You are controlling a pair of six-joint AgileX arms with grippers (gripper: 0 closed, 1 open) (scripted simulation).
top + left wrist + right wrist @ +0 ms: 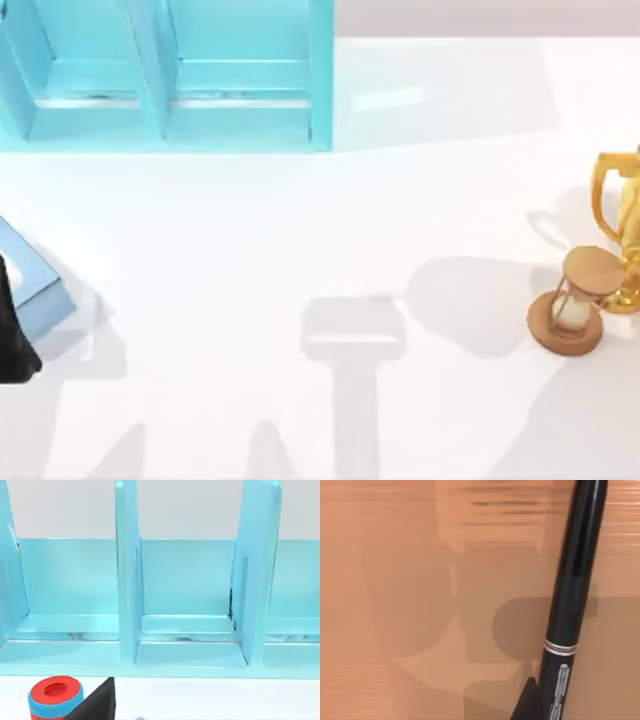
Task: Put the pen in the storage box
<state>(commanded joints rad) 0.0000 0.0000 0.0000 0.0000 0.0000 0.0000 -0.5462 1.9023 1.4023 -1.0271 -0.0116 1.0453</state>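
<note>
Right wrist view puts the slim black glossy pen (570, 595) right up against the lens, running slantwise over an orange-brown wood-grained surface (395, 605). A thin silver-white double band (560, 648) rings the barrel, and past it lies a narrow silvery clip (559, 690) carrying small marks too fine to read. Both ends of the pen are cut off by the frame edges. A dark wedge (527, 702) sits just beside the barrel near the clip; whether that is part of the right gripper, and whether the gripper is grasping the pen or has released it, I cannot tell. Nor can I tell where over the bench this places the pen.

From above, the white bench (300, 230) carries the light-blue open-fronted storage box (240, 130) at the far left, split by upright dividers into compartments and cut off by the frame's far edge. At the right stand a wooden hourglass (575, 300) and, touching or just beside it, a gold trophy cup (615, 200) clipped by the right edge. At the left edge a pale-blue flat slab (35, 275) lies partly under a black shape (12, 330), both cut off.

The left wrist camera faces the box's compartments. Near it are a red-and-blue ring-shaped object (55, 695) and a black angled piece (102, 705), both cropped; the left gripper's state I cannot tell.
</note>
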